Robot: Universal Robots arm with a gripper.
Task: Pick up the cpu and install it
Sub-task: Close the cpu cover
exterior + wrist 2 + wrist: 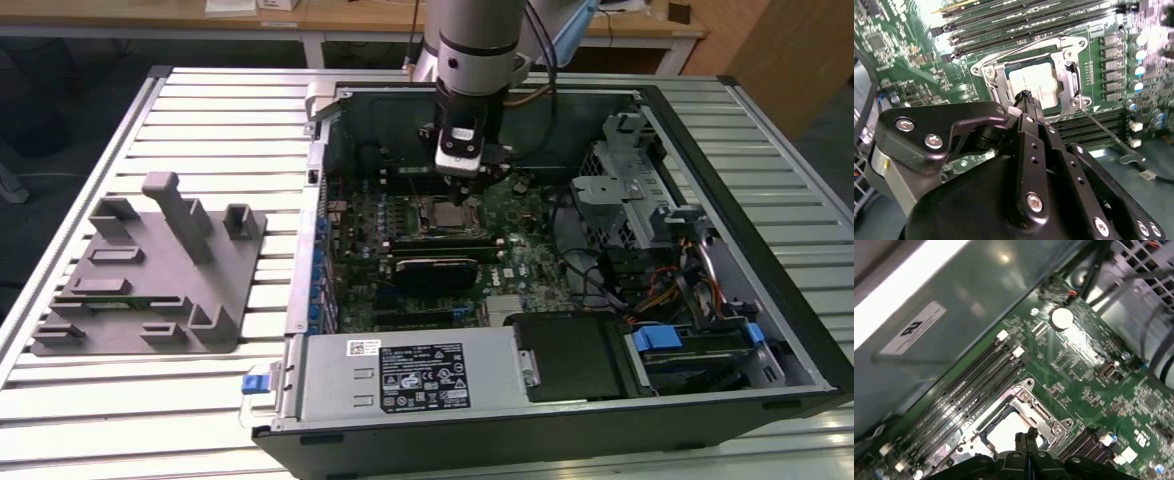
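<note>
- cpu [1036, 80]: lies flat inside the socket [1074, 75], silver top up.
- gripper [1026, 96]: hangs directly over the socket, fingertips pressed together at the cpu's edge in both wrist views; contact with the metal top cannot be told.
- memory slots [1004, 25]: run alongside the socket.
- lever [1104, 132]: slants away from one socket corner.
- grey fixture plate [134, 290]: stands well apart from the socket, outside the computer case [534, 445], on the slatted table [214, 110].
</note>
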